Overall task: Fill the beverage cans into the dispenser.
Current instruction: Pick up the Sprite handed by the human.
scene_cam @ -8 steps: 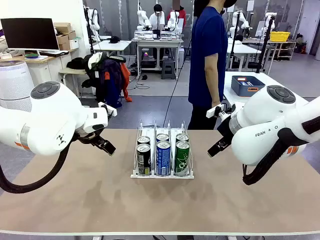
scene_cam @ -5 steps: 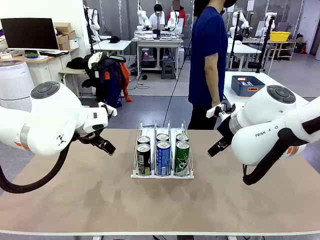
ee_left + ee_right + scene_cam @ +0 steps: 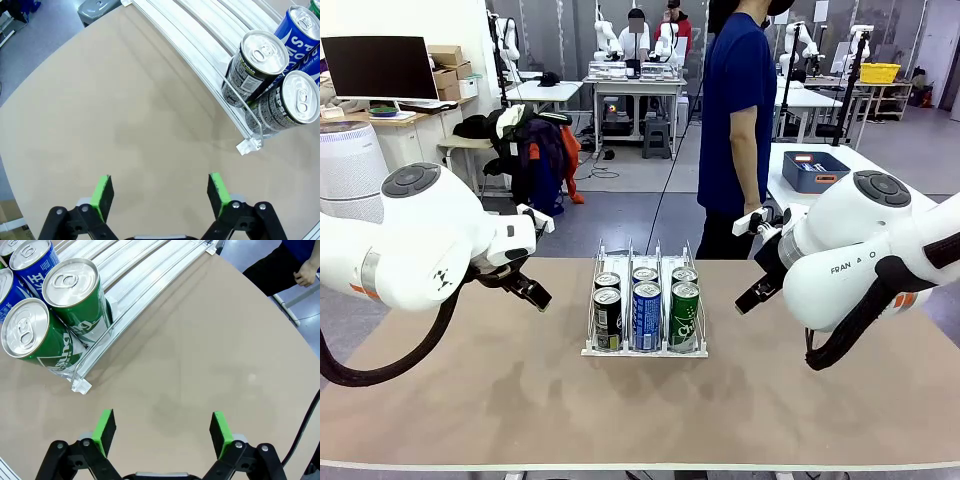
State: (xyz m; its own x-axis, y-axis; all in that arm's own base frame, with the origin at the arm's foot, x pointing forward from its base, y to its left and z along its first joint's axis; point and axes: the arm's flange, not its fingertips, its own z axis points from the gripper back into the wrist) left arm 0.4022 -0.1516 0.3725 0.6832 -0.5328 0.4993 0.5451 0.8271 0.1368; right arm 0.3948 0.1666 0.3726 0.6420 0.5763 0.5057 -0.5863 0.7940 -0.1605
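The white wire dispenser (image 3: 592,348) stands mid-table. Its left lane holds two dark cans (image 3: 607,318), the middle lane two blue ones (image 3: 647,316), the right lane two green ones (image 3: 684,316). My left gripper (image 3: 527,288) hovers left of the rack and my right gripper (image 3: 758,292) right of it; both are apart from it. In the left wrist view the left gripper (image 3: 160,192) is open over bare table, with the dark cans (image 3: 255,67) at upper right. The right gripper (image 3: 162,432) is likewise open over bare table, the green cans (image 3: 75,295) at upper left.
A person in a blue shirt (image 3: 735,110) stands at the table's far edge, a hand (image 3: 305,275) hanging by the side. A blue-grey bin (image 3: 815,170) sits on another table behind at right. Bare tabletop (image 3: 640,410) lies in front of the rack.
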